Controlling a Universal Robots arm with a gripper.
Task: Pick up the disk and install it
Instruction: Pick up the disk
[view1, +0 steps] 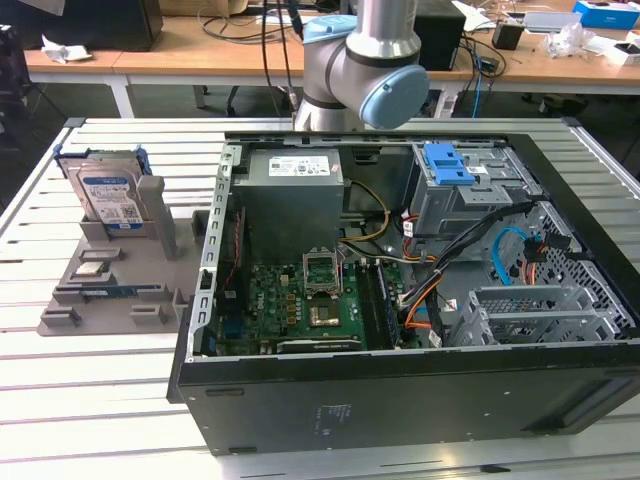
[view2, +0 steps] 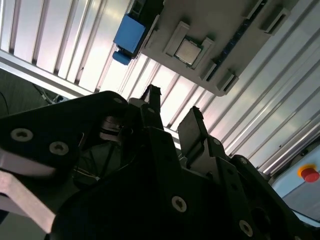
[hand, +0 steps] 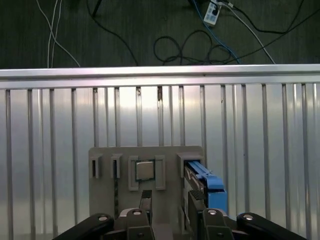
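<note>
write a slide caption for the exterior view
Blue-framed disk stands on edge in the grey holder beside the open computer case, robot arm behind.

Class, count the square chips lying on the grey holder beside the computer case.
1. The chip lies flat in a recess on the holder, nearer the camera than the upright disk, at the exterior view's left. The disk may hide more.

bright even room light, glare streaks on the slatted table (view2: 90, 55), claw (view2: 173, 101) dark.
</note>
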